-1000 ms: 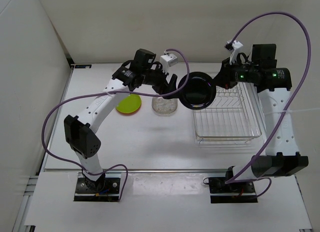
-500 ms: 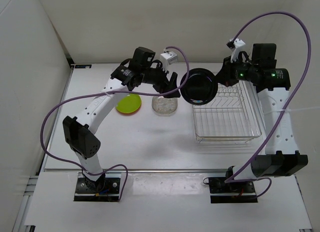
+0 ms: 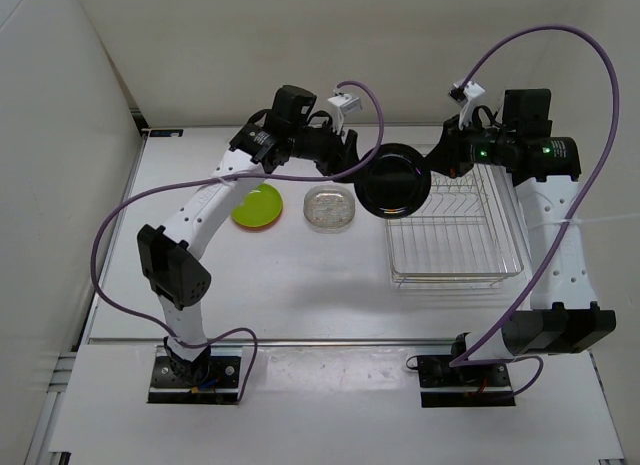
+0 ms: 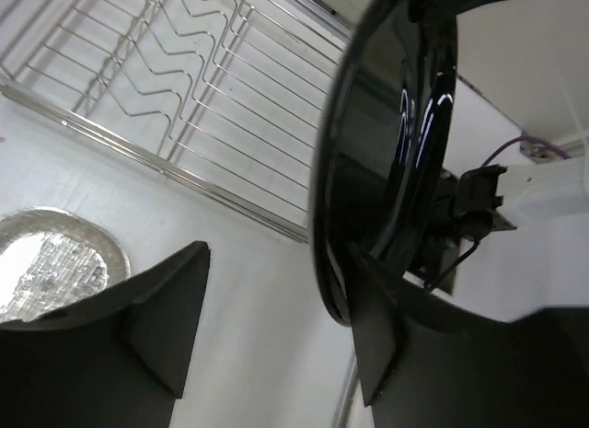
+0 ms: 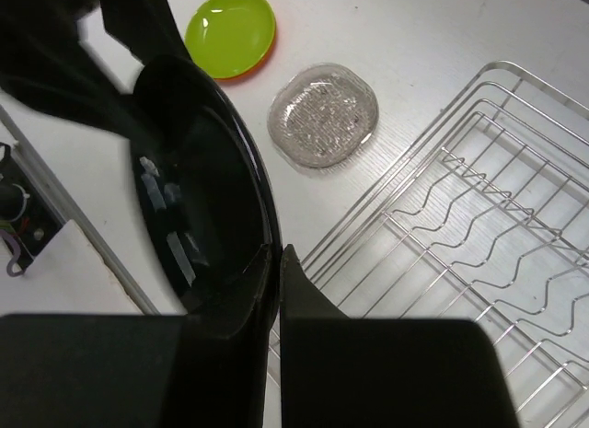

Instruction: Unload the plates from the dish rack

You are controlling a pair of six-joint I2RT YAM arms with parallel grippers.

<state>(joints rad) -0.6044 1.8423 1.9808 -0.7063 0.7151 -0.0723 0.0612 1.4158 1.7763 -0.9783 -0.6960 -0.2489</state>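
My right gripper (image 3: 432, 167) is shut on the right rim of the black plate (image 3: 395, 181), holding it on edge in the air over the left end of the dish rack (image 3: 455, 277). In the right wrist view the fingertips (image 5: 279, 253) pinch the black plate (image 5: 202, 170). My left gripper (image 3: 357, 165) stands open around the plate's left rim. In the left wrist view the black plate (image 4: 386, 152) rests by the right finger (image 4: 377, 345), and the left finger (image 4: 156, 318) stays well apart. The clear plate (image 3: 330, 207) lies flat on the table. The yellow-green plate (image 3: 257, 205) sits on the orange plate (image 5: 267, 49).
The wire dish rack (image 5: 405, 156) holds no plates in these views, and its prongs stand along the far side. White walls close the table at the left and back. A purple cable loops high above the right arm.
My left gripper has risen from above the clear plate and shifted right onto the black plate's left rim, its jaws narrowing. The right arm and plate have barely moved.
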